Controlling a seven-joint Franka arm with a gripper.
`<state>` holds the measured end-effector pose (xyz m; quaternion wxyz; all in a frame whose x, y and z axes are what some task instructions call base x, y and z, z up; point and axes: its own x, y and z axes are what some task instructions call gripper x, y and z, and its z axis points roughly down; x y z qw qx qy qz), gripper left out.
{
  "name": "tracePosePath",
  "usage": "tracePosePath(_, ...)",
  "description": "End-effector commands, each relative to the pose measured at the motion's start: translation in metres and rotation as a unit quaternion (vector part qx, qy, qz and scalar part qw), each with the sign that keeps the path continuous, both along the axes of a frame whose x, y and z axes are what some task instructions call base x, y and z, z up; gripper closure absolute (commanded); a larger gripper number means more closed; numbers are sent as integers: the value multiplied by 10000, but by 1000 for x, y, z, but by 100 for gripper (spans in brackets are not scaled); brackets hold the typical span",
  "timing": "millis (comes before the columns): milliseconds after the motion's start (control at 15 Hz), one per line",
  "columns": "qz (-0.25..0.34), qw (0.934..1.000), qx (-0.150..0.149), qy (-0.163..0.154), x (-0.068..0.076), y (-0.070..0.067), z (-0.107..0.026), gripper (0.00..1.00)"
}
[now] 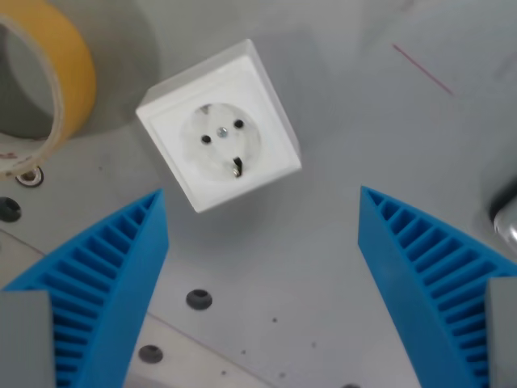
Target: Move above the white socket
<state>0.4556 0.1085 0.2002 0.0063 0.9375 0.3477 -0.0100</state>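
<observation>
Wrist view, looking straight down on a grey metal table (339, 162). The tool (262, 202) appears as two blue ribbed fingers (113, 275) rising from the lower left and lower right of the picture; they stand wide apart with nothing between them, so the tool is open and empty.

The white socket (220, 125) lies flat on the table, face up, turned at an angle to the picture's edges. No table edge or corner is in view, so its place can be given only relative to its neighbours: it sits just beyond the fingertips and towards the wrist view's left of the midline between them. Two pin holes, a centre screw and an earth clip show in its round recess.

A roll of yellow tape (48, 81) lies on the table at the wrist view's upper left, near the socket but apart from it. Dark screw holes (199, 300) dot the table near the lower edge. A thin red mark (422, 69) crosses the upper right.

Judged from this view, the tool is not yet centred over the socket. The main risk is a misjudged correction: overshoot towards the left would bring the tool over the tape instead. Any loss of height while shifting could let the left finger strike the socket's near corner and slide it.
</observation>
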Motion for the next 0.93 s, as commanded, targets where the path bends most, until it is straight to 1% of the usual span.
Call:
tracePosePath(67, 1495, 9874, -63, -510, -5, 5, -11, 0)
tracePosePath(467, 1704, 9840, -81, -519, -7, 16, -27, 0)
tracePosePath(733, 1670, 9844, -99, -548, -8, 20, -33, 0)
tracePosePath(933, 1564, 9861, -103, -552, -9, 21, -36, 0)
